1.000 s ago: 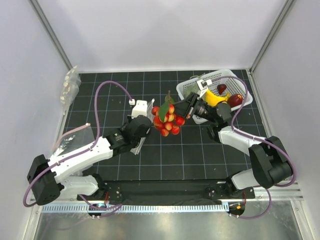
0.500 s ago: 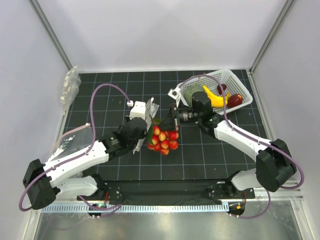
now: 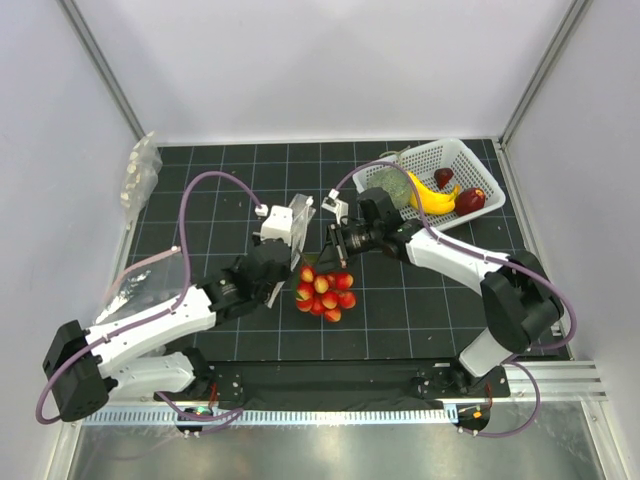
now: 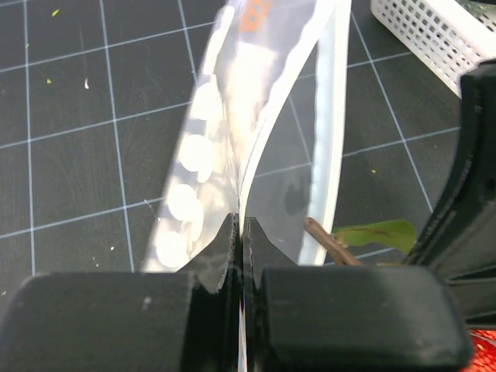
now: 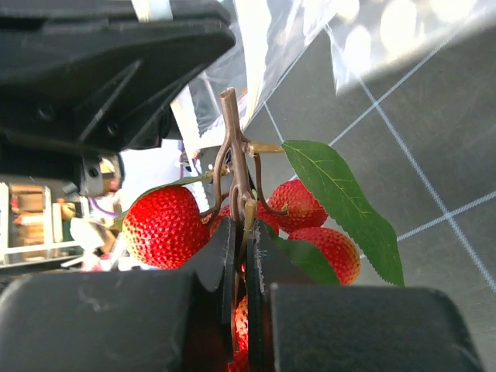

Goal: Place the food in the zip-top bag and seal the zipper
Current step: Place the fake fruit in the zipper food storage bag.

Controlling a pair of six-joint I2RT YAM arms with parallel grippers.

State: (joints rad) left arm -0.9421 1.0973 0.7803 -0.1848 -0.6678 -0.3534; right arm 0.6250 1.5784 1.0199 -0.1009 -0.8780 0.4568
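Note:
The food (image 3: 325,291) is a cluster of red fruits with green leaves, hanging just above the mat's middle. My right gripper (image 3: 335,240) is shut on its brown stem (image 5: 236,174); the fruits (image 5: 164,226) hang around the jaws. My left gripper (image 3: 285,258) is shut on one edge of the dotted zip-top bag (image 3: 297,221), held upright just left of the cluster. In the left wrist view the bag (image 4: 232,124) rises from the closed jaws, its clear zipper strip (image 4: 332,132) runs along the right edge, and the stem and a leaf (image 4: 372,232) show beside it.
A white basket (image 3: 460,160) at the back right holds a yellow banana (image 3: 432,196), a green vegetable (image 3: 388,183) and dark red fruit (image 3: 470,200). Clear bags (image 3: 140,278) lie at the left wall (image 3: 138,172) and by the left arm.
My right gripper has carried the fruit cluster left and toward the front, lower beside the bag. My left gripper has shifted slightly, still holding the bag upright.

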